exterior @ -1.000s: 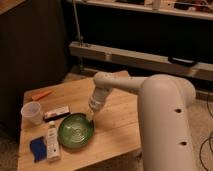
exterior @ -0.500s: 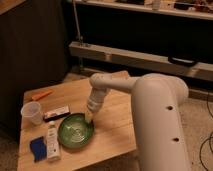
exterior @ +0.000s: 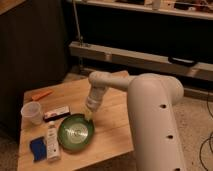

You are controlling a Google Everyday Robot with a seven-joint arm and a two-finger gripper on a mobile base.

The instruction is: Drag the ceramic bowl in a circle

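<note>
At the table's near-left corner I see a blue pad with a white bottle just beside it. Neither has shifted over the last second.

The bowl is next to the bottle, toward the near edge and left of the table's middle. It is in the same spot as a second ago, so the circle has not started.

What has changed is at the bowl's far-right rim. The end effector was already lowered onto that rim, and its fingers have now come together there. I take this as a pinch on the rim (the fingertips themselves are hard to make out against the glaze, so the grip is my judgement). The arm above it has hardly moved.

For the task, this means the grasp step looks done and the dragging can begin. I would keep the bowl flat on the wood and sweep it toward the open right side first. The bottle is close on the left, and a wide loop that way could knock it over.

Farther back on the left, a plastic cup stands near the left edge with a dark bar beside it. An orange tool lies near the far-left corner. The cup and the tool are well clear of the bowl, but the bar is very close to it.
</note>
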